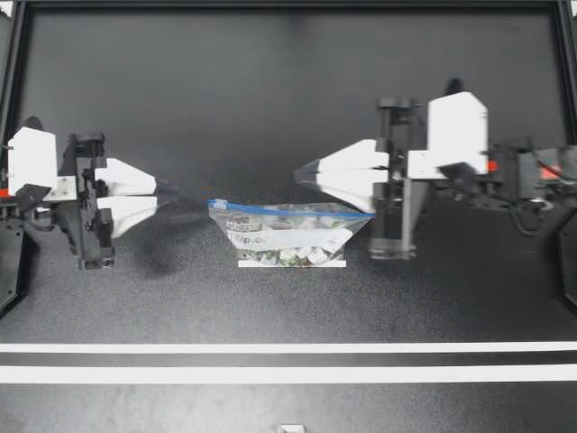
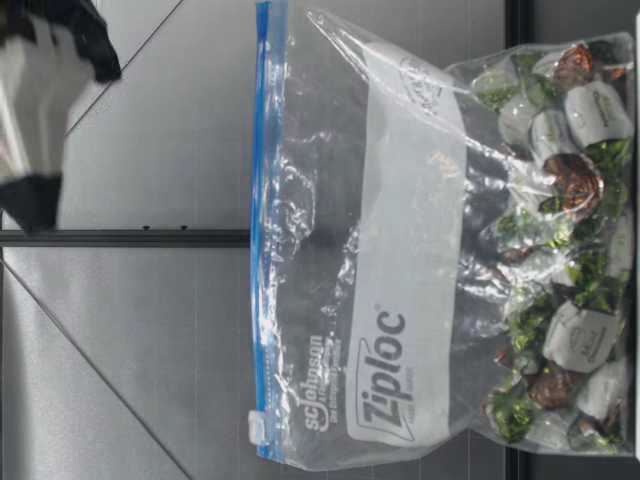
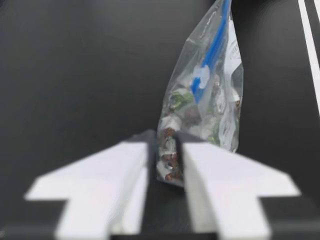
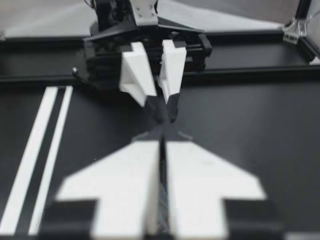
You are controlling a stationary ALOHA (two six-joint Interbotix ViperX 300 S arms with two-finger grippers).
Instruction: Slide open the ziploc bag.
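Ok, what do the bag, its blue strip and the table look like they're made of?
Bag: thin clear plastic film, glossy; it crinkles and glints. Blue strip: stiffer-looking plastic track, with a small white slider, likely hard plastic. Table: dark matte surface, faintly textured; material unclear.

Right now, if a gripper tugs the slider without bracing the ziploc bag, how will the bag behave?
The ziploc bag probably flops: its film above the wrapped sweets is thin and wrinkled. Likely bottom-heavy, since the sweets sit low, so it may stand yet tip. Pulling the slider unbraced would probably drag it across the table.
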